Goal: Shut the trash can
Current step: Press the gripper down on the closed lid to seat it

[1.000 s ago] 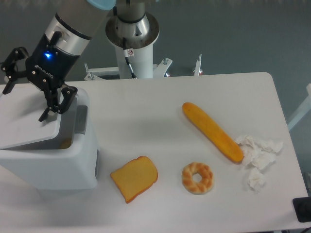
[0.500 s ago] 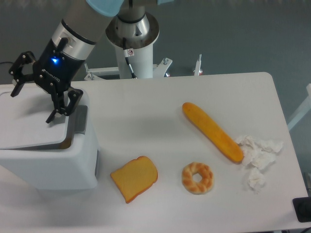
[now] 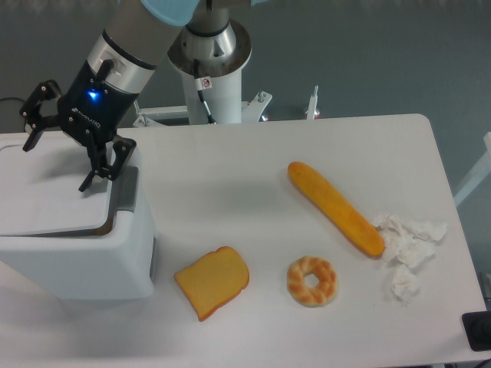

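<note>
The large white trash can [image 3: 73, 257] stands at the table's left edge. Its flat white lid [image 3: 46, 192] lies down on the bin, with only a thin dark gap at its front right corner. The grey latch [image 3: 126, 190] runs along the bin's right top edge. My gripper [image 3: 55, 162] is open, its black fingers [image 3: 98, 165] spread wide just above the lid's back part, holding nothing.
On the white table lie a slice of toast [image 3: 212, 281], a doughnut [image 3: 311, 280], a long baguette [image 3: 334, 208] and crumpled white paper [image 3: 406, 249] at the right. The robot's base column [image 3: 209, 61] stands behind the table.
The lid has dropped from half open to almost flat on the bin. My gripper has moved a little down and to the right, staying open.
</note>
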Action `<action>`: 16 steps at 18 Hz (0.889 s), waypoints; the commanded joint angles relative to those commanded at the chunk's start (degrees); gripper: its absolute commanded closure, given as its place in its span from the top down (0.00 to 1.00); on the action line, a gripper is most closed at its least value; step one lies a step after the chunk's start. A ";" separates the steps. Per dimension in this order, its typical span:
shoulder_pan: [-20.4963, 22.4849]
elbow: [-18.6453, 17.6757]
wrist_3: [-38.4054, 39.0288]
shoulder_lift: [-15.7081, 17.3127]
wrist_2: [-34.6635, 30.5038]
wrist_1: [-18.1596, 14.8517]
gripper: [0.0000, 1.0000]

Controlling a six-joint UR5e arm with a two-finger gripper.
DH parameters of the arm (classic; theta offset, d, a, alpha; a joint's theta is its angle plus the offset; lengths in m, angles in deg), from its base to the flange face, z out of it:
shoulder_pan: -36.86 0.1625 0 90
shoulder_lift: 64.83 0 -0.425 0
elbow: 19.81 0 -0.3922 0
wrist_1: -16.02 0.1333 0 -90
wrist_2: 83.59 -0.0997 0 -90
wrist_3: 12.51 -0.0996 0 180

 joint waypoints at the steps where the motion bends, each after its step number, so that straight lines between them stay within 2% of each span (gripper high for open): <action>1: 0.26 -0.18 0.00 0.18 0.00 0.00 1.00; 16: 0.97 -1.06 -0.44 0.79 -0.09 0.00 1.00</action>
